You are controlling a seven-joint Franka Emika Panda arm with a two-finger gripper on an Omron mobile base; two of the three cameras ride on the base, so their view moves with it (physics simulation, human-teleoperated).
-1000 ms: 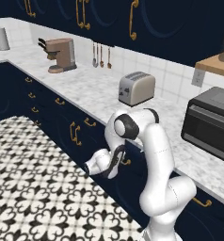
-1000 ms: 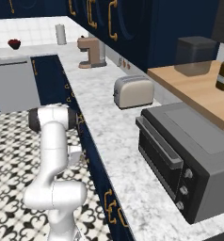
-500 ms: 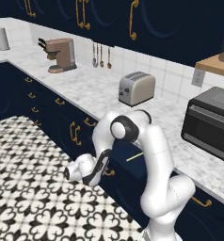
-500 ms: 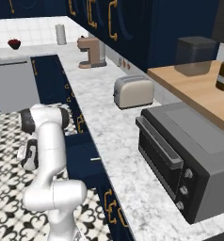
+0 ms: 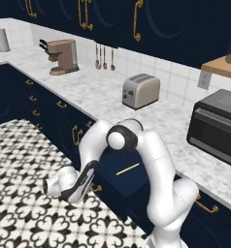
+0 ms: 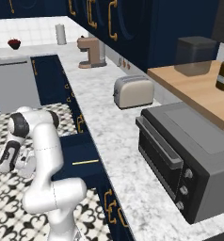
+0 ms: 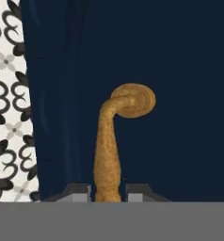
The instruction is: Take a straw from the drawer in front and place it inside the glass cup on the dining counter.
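Observation:
The navy drawer (image 5: 118, 164) stands pulled out below the marble worktop, its dark blue inside (image 6: 81, 149) showing. The thin pale-yellow straw (image 5: 127, 169) lies flat on the drawer's floor (image 6: 85, 162). My gripper (image 7: 108, 190) is well above the floor, at the drawer's front (image 5: 90, 186). It is shut on the curved brass handle (image 7: 109, 141), which runs up between the two finger tips. The glass cup and the dining counter are out of view.
A toaster (image 5: 140, 90), a dark microwave (image 5: 219, 127) and a coffee machine (image 5: 63, 55) stand on the marble worktop (image 6: 100, 127). Navy cabinet fronts with brass handles (image 5: 74, 134) run along the left. Patterned tile floor (image 5: 20, 160) lies open behind my hand.
My hand has drawn back and down from the cabinet front, away from the counter, with the handle in it. The drawer has slid out and the straw inside now shows.

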